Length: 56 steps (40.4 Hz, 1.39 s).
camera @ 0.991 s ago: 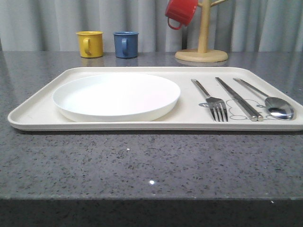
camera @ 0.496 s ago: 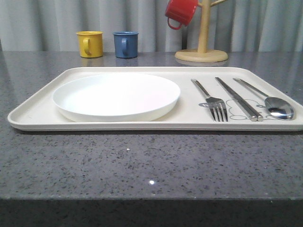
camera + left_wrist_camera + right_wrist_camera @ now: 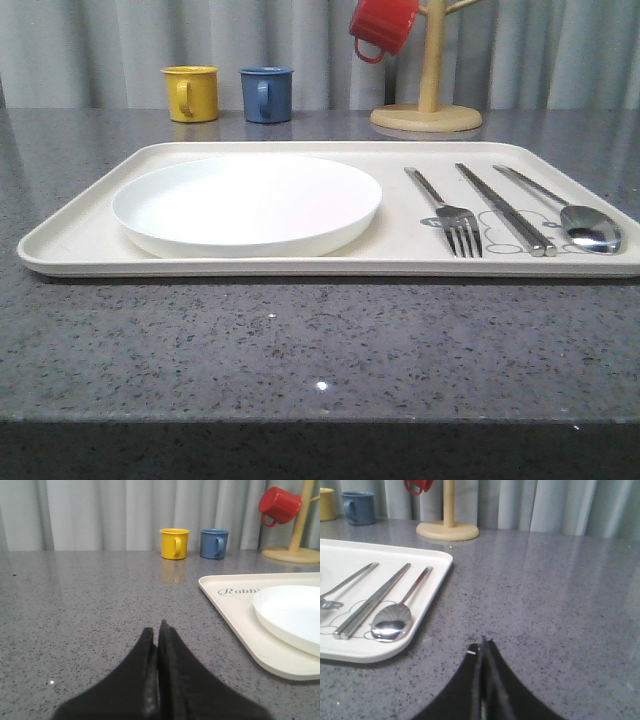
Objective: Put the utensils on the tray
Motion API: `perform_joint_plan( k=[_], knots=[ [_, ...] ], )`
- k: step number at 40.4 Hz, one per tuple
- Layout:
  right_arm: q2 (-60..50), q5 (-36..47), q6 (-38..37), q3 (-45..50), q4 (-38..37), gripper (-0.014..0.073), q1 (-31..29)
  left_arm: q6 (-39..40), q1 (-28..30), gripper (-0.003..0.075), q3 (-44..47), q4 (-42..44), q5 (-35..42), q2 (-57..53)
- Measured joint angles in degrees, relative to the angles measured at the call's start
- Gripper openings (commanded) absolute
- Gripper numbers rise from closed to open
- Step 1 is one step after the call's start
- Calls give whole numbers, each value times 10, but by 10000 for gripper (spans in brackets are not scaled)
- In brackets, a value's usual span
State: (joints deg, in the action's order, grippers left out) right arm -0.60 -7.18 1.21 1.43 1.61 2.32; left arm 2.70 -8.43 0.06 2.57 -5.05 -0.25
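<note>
The scene was viewed low and level from the front, across the tray [image 3: 80, 245]. Each wrist view was taken close above the countertop [image 3: 90, 610], facing the curtain. The tray and mug tree [image 3: 448, 529] were shared by all views.

Grey speckled stone bench [image 3: 300, 350] in front of pale grey pleated curtains [image 3: 100, 50].
The curtains span the whole upper frame, hanging in soft vertical folds. The polished bench fills the lower frame, catching small glints of overhead light, its front edge darkening at the bottom.
</note>
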Motion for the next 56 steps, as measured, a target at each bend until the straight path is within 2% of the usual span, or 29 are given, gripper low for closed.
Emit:
perform_joint_plan(
  k=[31, 42, 56],
  knots=[
    [0, 8, 0, 0, 0, -67, 9, 0, 0, -20, 0, 0, 0, 0],
    [0, 8, 0, 0, 0, -67, 9, 1, 45, -20, 0, 0, 0, 0],
    [0, 8, 0, 0, 0, -67, 9, 1, 47, -20, 0, 0, 0, 0]
  ],
)
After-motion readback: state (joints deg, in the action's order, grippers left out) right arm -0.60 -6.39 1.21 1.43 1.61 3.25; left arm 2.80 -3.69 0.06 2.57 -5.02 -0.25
